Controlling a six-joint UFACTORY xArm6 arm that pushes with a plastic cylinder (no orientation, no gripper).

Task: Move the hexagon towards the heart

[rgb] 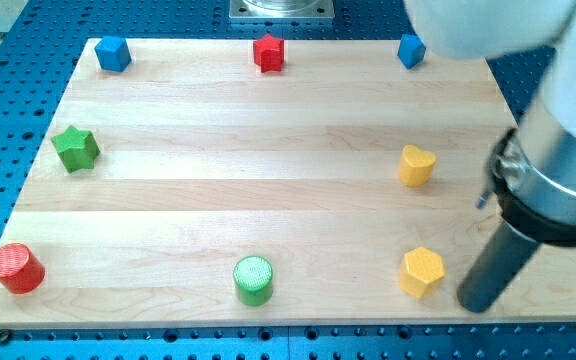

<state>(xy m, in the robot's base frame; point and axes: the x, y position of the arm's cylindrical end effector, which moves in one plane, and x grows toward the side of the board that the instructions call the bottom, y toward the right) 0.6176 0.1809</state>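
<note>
Nearest the view's bottom right, my tip (478, 303) rests on the worktop (268, 170) just right of the yellow hexagon (422, 271), apart from it; this rod has no jaws to open or close. From this side a push would likely drive the hexagon leftward, not up toward the yellow heart (417, 165) above it. An off-centre contact could also spin it aside.

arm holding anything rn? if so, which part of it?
Nothing held. My tip sits just to the view's right of the yellow hexagon, a small gap between them; the yellow heart lies above.
</note>
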